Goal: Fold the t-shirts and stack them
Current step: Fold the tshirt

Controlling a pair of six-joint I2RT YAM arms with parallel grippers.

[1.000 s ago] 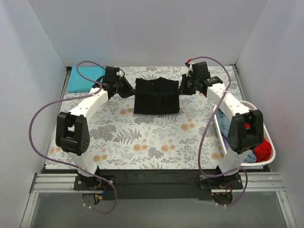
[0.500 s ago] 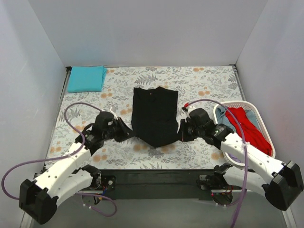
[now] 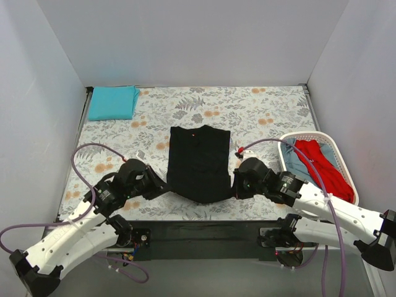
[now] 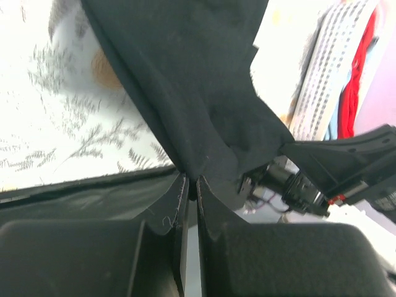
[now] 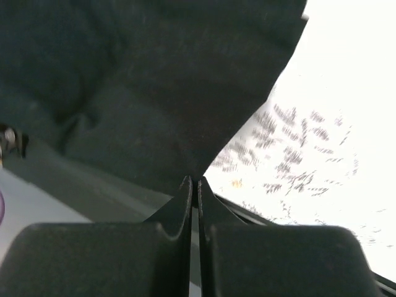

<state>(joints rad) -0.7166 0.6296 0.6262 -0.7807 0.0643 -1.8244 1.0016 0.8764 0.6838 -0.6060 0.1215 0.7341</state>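
nearest the bases, the left gripper (image 3: 164,186) was pressed together on the near-left corner of the black shirt (image 3: 199,162), and the right gripper (image 3: 234,184) pinched its near-right corner in the same way; both wrist views showed a thin fold of dark cloth caught between closed fingers. the black shirt's near end was held up off the table cover (image 3: 247,114), roughly in the middle, its near hem drawn between the two grippers and sagging a little between them. it looked soft, light and limp, with no stiffness of its own, so it would likely droop and crease wherever it was not held; the corners of the hem seemed the sensible places to grip, with both kept level so the cloth would not twist. to the right of the black shirt stood the basket (image 3: 309,135), holding a red shirt (image 3: 322,167) and a light-blue shirt (image 3: 292,164), close to the right arm's elbow and a likely thing to brush against. far off to the black shirt's left lay a folded teal shirt (image 3: 112,102), well apart, with open floral cover between.
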